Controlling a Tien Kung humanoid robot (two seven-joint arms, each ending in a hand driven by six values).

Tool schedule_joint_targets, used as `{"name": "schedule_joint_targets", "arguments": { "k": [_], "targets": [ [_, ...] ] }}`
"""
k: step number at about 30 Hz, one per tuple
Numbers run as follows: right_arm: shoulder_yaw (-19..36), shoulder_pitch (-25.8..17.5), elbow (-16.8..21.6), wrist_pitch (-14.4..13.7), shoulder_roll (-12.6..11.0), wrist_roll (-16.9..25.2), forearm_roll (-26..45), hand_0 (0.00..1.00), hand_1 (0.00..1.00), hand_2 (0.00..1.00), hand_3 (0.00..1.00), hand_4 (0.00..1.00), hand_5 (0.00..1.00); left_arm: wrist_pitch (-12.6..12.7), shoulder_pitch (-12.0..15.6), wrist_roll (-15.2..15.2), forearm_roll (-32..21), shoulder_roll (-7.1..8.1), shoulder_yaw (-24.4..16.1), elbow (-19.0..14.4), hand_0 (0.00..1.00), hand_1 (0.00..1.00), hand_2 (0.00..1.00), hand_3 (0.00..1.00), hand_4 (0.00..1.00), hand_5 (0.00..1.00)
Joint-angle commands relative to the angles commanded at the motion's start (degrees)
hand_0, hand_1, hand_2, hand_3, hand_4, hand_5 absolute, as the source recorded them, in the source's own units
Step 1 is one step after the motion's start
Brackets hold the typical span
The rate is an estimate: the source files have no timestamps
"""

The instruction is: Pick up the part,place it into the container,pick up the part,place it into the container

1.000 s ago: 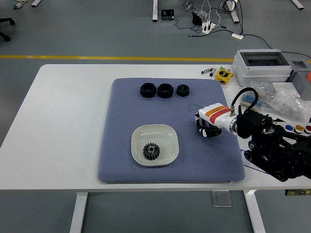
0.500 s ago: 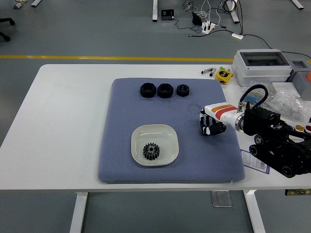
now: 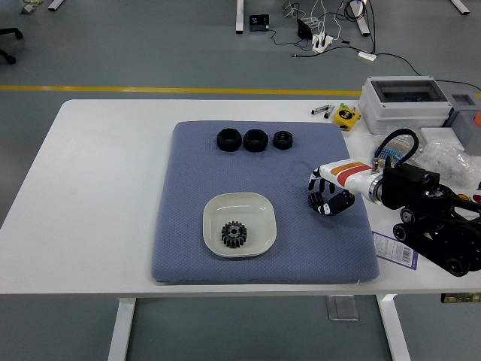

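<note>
three black parts (image 3: 254, 140) sit in a row on the blue mat (image 3: 188, 188) on the desk (image 3: 98, 188); a gear (image 3: 234, 235) lies in the white dish (image 3: 239, 224). we see our right hand (image 3: 328, 195), fingers loosely curled, holding nothing, beside the dish.

1. Single head view; camera sitting high on the robot's side, looking forward and down across the white table (image 3: 98, 195).
2. Table's near edge running along the lower part of the picture, legs showing beneath; grey floor (image 3: 150, 45) with a yellow line (image 3: 150, 89) filling the top.
3. Standing moderately far back: whole blue mat (image 3: 263, 256) fitting in, table's right end cut off.
4. Right arm (image 3: 443, 226) entering from the right edge.
5. No second view sharing the scene.
</note>
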Motion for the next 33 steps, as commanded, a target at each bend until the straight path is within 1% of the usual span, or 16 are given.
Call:
{"name": "schedule_joint_targets", "arguments": {
  "k": [4, 8, 9, 14, 15, 20, 21, 26, 27, 32, 33],
  "targets": [
    [-0.6, 0.1, -0.1, -0.4, 0.1, 0.3, -0.8, 0.359, 0.514, 0.617, 0.716, 0.81, 0.33, 0.0, 0.0, 0.0, 0.0, 0.0, 0.0, 0.0, 0.71, 0.621, 0.64, 0.565, 0.617, 0.689],
    [-1.5, 0.2, -0.8, -1.8, 0.4, 1.0, -2.0, 0.359, 0.514, 0.617, 0.716, 0.81, 0.33, 0.1, -0.1, -0.1, -0.1, -0.03, 0.1, 0.0, 0.71, 0.621, 0.64, 0.565, 0.617, 0.689],
    [-1.7, 0.2, -1.0, -2.1, 0.4, 1.1, -2.4, 0.311, 0.471, 0.564, 0.656, 0.72, 0.323, 0.1, -0.1, -0.1, -0.1, -0.04, 0.1, 0.0, 0.71, 0.621, 0.64, 0.565, 0.617, 0.689],
    [-2.9, 0.1, -2.0, -4.1, 0.8, 2.7, -4.4, 0.311, 0.471, 0.564, 0.656, 0.72, 0.323, 0.1, -0.1, 0.0, -0.3, -0.06, 0.3, 0.0, 0.71, 0.621, 0.64, 0.565, 0.617, 0.689],
    [-3.1, 0.1, -2.2, -4.4, 0.9, 2.9, -4.8, 0.287, 0.445, 0.523, 0.594, 0.606, 0.281, 0.1, -0.1, 0.0, -0.2, -0.06, 0.3, 0.0, 0.71, 0.621, 0.642, 0.564, 0.617, 0.689],
    [-3.7, 0.3, -2.4, -5.4, 1.0, 3.5, -6.6, 0.287, 0.445, 0.523, 0.594, 0.606, 0.281, 0.0, -0.1, 0.0, -0.2, -0.05, 0.5, 0.0, 0.71, 0.621, 0.642, 0.564, 0.617, 0.689],
    [-3.7, 0.4, -2.5, -5.6, 1.0, 3.6, -7.2, 0.284, 0.437, 0.51, 0.547, 0.521, 0.238, 0.0, -0.2, 0.0, -0.2, -0.05, 0.5, 0.0, 0.71, 0.621, 0.642, 0.565, 0.617, 0.689],
    [-4.1, 0.4, -3.2, -6.3, 1.2, 4.0, -9.4, 0.284, 0.437, 0.51, 0.547, 0.521, 0.238, 0.0, -0.1, 0.1, -0.2, -0.04, 0.5, 0.0, 0.71, 0.621, 0.642, 0.565, 0.617, 0.689],
    [-4.2, 0.4, -3.3, -6.4, 1.1, 4.0, -9.7, 0.279, 0.434, 0.503, 0.542, 0.487, 0.232, 0.0, -0.1, 0.1, -0.2, -0.04, 0.5, 0.0, 0.711, 0.623, 0.645, 0.564, 0.617, 0.689],
    [-4.6, 0.2, -3.6, -6.9, 1.2, 4.3, -10.6, 0.279, 0.434, 0.503, 0.542, 0.487, 0.232, 0.0, -0.1, 0.1, -0.3, -0.07, 0.6, 0.0, 0.711, 0.623, 0.645, 0.564, 0.617, 0.689],
    [-4.7, 0.2, -3.6, -7.0, 1.2, 4.4, -10.7, 0.246, 0.419, 0.487, 0.509, 0.45, 0.207, 0.0, -0.1, 0.1, -0.3, -0.07, 0.6, 0.0, 0.71, 0.627, 0.645, 0.564, 0.617, 0.689]
  ]
}}
